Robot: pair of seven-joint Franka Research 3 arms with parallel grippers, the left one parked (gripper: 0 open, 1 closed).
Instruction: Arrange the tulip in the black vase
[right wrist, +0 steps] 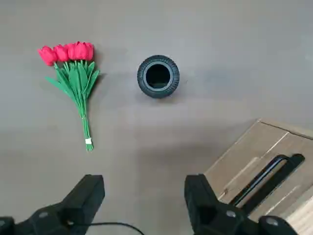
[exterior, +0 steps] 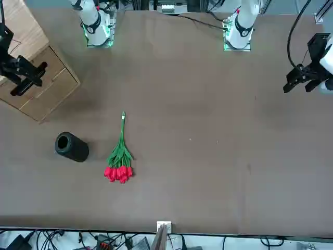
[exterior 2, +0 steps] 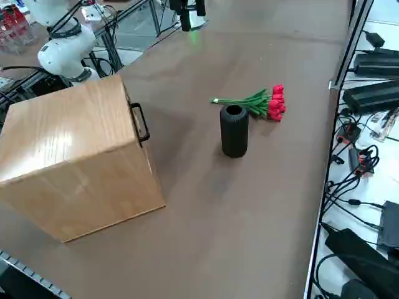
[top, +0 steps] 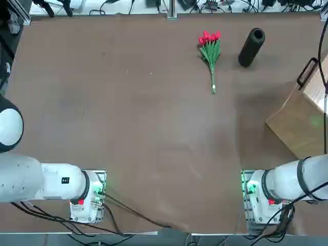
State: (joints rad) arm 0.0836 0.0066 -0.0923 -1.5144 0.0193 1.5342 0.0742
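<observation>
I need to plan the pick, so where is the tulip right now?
In the top view the tulip lies flat right of the table's centre, just left of the upright vase.

Wooden box (top: 302,120) is cut off by the right edge in top view, by the left edge in front view. Right gripper (right wrist: 144,196) shows only finger ends in wrist view. Vase (right wrist: 158,76) interior is too dark to read.
</observation>
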